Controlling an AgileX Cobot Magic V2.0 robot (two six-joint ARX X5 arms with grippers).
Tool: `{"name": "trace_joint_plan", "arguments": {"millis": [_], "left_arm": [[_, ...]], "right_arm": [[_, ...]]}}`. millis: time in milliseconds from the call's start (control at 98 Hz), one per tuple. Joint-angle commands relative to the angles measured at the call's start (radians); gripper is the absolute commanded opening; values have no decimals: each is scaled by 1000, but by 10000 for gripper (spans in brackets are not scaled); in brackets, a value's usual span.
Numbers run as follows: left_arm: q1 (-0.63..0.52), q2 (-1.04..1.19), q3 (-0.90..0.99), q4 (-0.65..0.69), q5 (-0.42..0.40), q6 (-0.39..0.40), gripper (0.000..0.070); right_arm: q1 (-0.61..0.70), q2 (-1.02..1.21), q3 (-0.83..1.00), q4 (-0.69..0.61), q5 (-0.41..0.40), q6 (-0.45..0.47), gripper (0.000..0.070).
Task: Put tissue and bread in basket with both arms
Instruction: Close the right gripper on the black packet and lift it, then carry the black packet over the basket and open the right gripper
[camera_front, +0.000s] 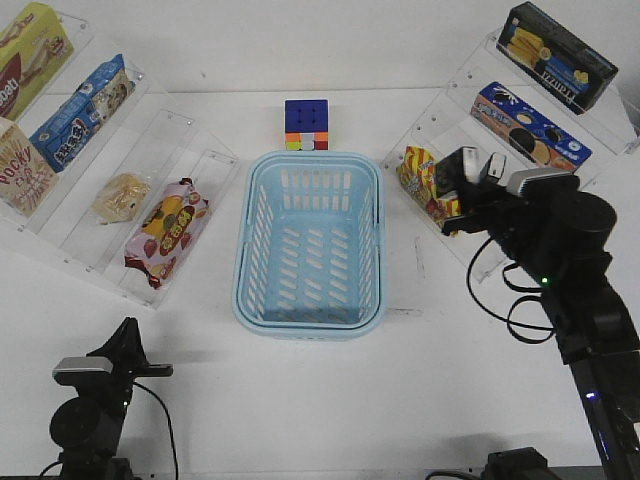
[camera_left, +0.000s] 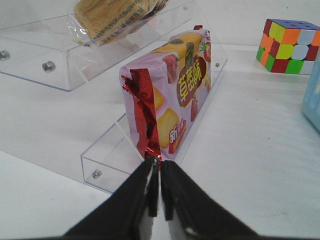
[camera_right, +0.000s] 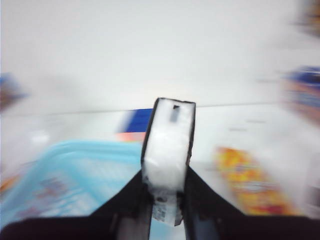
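Note:
The light-blue basket (camera_front: 248, 250) stands mid-table and holds nothing; it also shows blurred in the right wrist view (camera_right: 65, 175). My right gripper (camera_front: 465, 190) is shut on a slim black-and-white tissue packet (camera_right: 168, 145), held in the air right of the basket, beside the right shelf; the packet stands up from the jaws (camera_front: 469, 163). The bread (camera_front: 122, 197), a tan bun in clear wrap, lies on the left clear shelf and also shows in the left wrist view (camera_left: 112, 17). My left gripper (camera_left: 156, 165) is shut and empty, low at the front left, pointing toward the shelf.
A red-and-yellow snack bag (camera_front: 167, 230) lies on the shelf beside the bread, right ahead of my left fingertips (camera_left: 170, 100). A Rubik's cube (camera_front: 306, 124) sits behind the basket. Snack boxes fill both clear shelves; an orange snack pack (camera_front: 420, 180) sits by my right gripper.

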Motion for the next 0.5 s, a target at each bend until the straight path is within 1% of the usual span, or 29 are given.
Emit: {"name": "trace_joint_plan", "arguments": {"millis": [0,122,255,276,296,327,378,408,439,490], "left_arm": [[1,-1,-20,10,2,5,1],[1,-1,-20,10,2,5,1],[1,-1,-20,10,2,5,1],[1,-1,-20,10,2,5,1],[1,-1,-20,10,2,5,1],[1,-1,-20,10,2,5,1],[1,-1,-20,10,2,5,1],[1,-1,-20,10,2,5,1],[1,-1,-20,10,2,5,1],[1,-1,-20,10,2,5,1]], "right_arm": [[90,37,5,2,1,26,0],[258,106,5,19,49,-13,0],[349,195,5,32,81,-49,6],[358,208,5,35,81,-54,26],[366,221,5,35,81,-56,61],[377,239,5,35,84,-56,142],[385,261,5,34,90,-56,299],[386,268,5,31,97,-55,365],[386,271,5,30,99,-55,393],[386,270,6,34,99,-55,393]]}}
